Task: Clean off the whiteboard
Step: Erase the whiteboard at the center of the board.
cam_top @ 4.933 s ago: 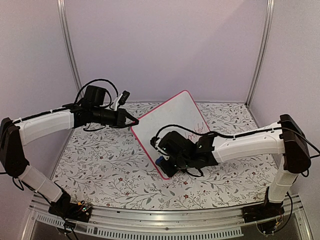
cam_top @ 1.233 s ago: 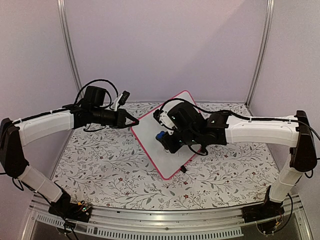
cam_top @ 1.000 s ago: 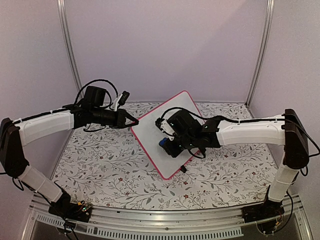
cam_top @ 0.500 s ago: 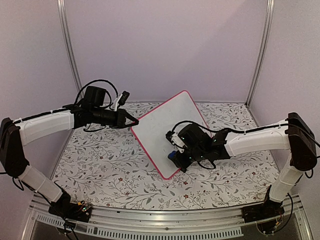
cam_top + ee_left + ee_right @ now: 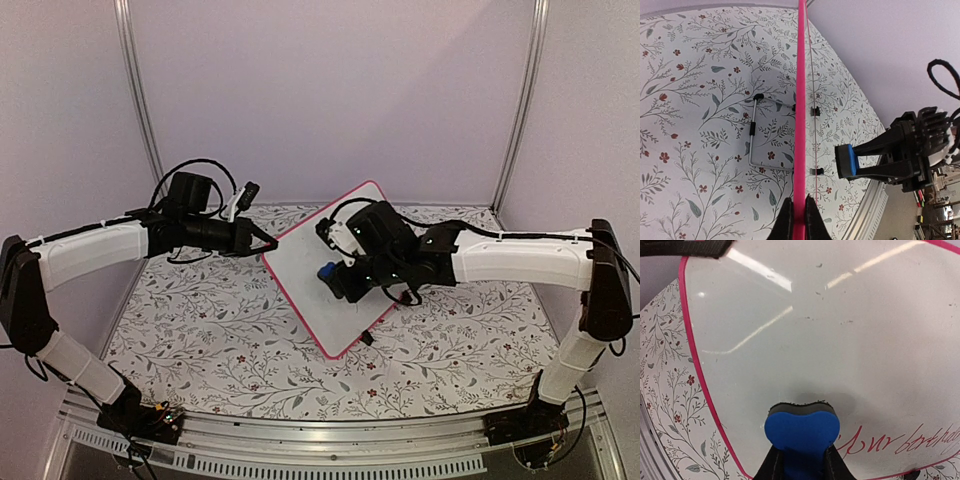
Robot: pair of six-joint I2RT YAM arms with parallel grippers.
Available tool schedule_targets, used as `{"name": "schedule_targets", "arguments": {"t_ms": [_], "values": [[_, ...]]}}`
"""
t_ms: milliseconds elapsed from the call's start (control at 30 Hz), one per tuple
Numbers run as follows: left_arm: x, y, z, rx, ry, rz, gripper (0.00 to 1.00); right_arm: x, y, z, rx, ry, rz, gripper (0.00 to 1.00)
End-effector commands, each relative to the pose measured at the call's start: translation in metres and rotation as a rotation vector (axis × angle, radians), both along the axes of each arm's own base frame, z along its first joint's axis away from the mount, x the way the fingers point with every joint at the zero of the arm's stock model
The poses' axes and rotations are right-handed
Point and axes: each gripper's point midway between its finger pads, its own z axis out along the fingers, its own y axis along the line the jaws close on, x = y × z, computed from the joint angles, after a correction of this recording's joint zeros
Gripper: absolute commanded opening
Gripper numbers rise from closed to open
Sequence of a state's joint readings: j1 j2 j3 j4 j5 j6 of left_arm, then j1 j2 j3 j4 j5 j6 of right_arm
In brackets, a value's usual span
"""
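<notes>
The whiteboard point(image 5: 303, 268) is standing tilted at the middle of the floral table point(image 5: 200, 330). Half a second ago the right gripper point(image 5: 334, 279) was working beside the board's near corner. Now it is hovering farther up, at mid-face, with its fingers clenched on the blue eraser point(image 5: 801, 432); whether the eraser is touching the board is unclear. Red handwriting point(image 5: 890, 442) is still showing just right of the eraser, so the wiping looks unfinished. The rest of the face is showing only faint specks. At the far left, the left gripper point(image 5: 797, 220) is pinching the pink frame point(image 5: 801, 100), steadying the board.
</notes>
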State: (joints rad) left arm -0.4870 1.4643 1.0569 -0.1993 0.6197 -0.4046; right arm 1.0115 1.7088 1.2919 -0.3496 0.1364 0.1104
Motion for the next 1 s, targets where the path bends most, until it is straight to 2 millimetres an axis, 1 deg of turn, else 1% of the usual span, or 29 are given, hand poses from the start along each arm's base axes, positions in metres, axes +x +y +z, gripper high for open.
{"name": "schedule_targets", "arguments": {"t_ms": [0,100,233,267,400,533,633,767,967], "values": [[-0.008,-0.008,0.007,-0.014,-0.039,-0.049,0.00,0.008,0.017,0.005,0.010,-0.020,0.043,0.00],[-0.008,-0.007,0.008,-0.014,-0.043,-0.049,0.00,0.005,0.020,-0.017,-0.023,0.011,0.054,0.00],[-0.008,-0.007,0.008,-0.017,-0.042,-0.050,0.00,-0.010,0.019,-0.050,-0.080,0.062,0.065,0.00],[-0.009,-0.008,0.009,-0.017,-0.043,-0.052,0.00,-0.015,0.016,-0.060,-0.090,0.083,0.063,0.00],[-0.009,-0.007,0.010,-0.017,-0.048,-0.048,0.00,-0.032,0.001,-0.086,-0.123,0.145,0.047,0.00],[-0.009,-0.007,0.012,-0.020,-0.051,-0.050,0.00,-0.045,-0.016,-0.098,-0.128,0.185,0.021,0.00],[-0.010,-0.007,0.012,-0.019,-0.052,-0.051,0.00,-0.050,-0.028,-0.107,-0.146,0.205,0.000,0.00],[-0.010,-0.007,0.013,-0.020,-0.055,-0.049,0.00,-0.056,-0.037,-0.112,-0.160,0.226,-0.008,0.00],[-0.011,-0.006,0.015,-0.022,-0.061,-0.050,0.00,-0.062,-0.045,-0.112,-0.178,0.242,-0.012,0.00]]}}
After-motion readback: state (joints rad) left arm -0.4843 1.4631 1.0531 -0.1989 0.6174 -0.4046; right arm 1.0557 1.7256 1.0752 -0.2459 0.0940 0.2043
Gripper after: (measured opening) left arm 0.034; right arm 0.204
